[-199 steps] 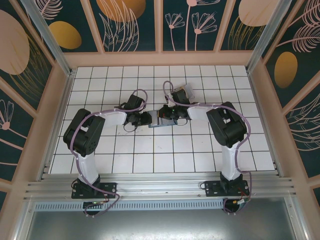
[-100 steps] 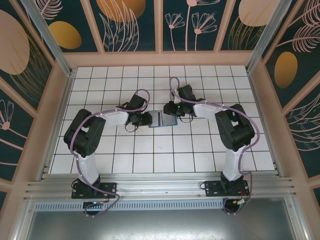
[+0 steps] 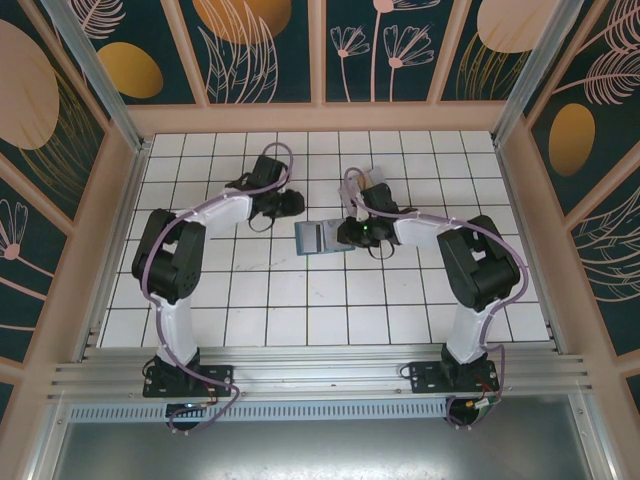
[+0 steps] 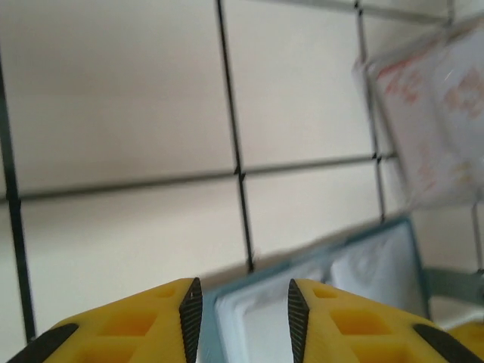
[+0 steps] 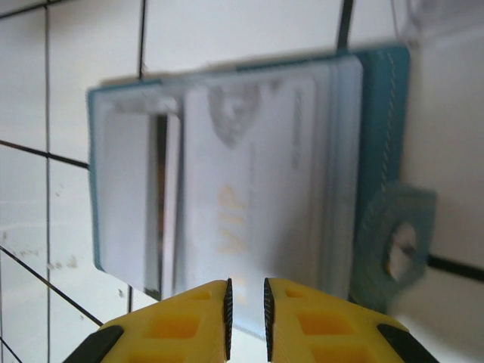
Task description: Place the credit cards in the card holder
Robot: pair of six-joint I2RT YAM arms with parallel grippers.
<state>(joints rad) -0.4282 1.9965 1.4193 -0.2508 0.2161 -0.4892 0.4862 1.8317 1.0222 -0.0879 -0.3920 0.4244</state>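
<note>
The card holder (image 3: 322, 240) lies open and flat on the white grid near the table's middle, its teal rim (image 5: 382, 113) framing paler inner faces (image 4: 363, 265). A pale silvery credit card (image 5: 249, 174) marked "VIP" rests face-up on its inner leaf, with further card edges stacked beside it. My right gripper (image 3: 347, 236) hovers at the holder's right edge; its jaws (image 5: 246, 318) stand a narrow gap apart over the card's near edge, gripping nothing. My left gripper (image 3: 295, 203) is up and left of the holder, open (image 4: 240, 318), with the holder's corner showing beyond its fingertips.
A teal snap tab (image 5: 397, 242) sticks out from the holder's side. A clear plastic sleeve with faint red print (image 4: 439, 113) lies on the tiles just behind the holder (image 3: 374, 180). Wooden walls ring the grid floor (image 3: 250, 300).
My left gripper has let go and drawn up and straight back from the holder's left edge. My right gripper swung back and is now at the holder's right side.
</note>
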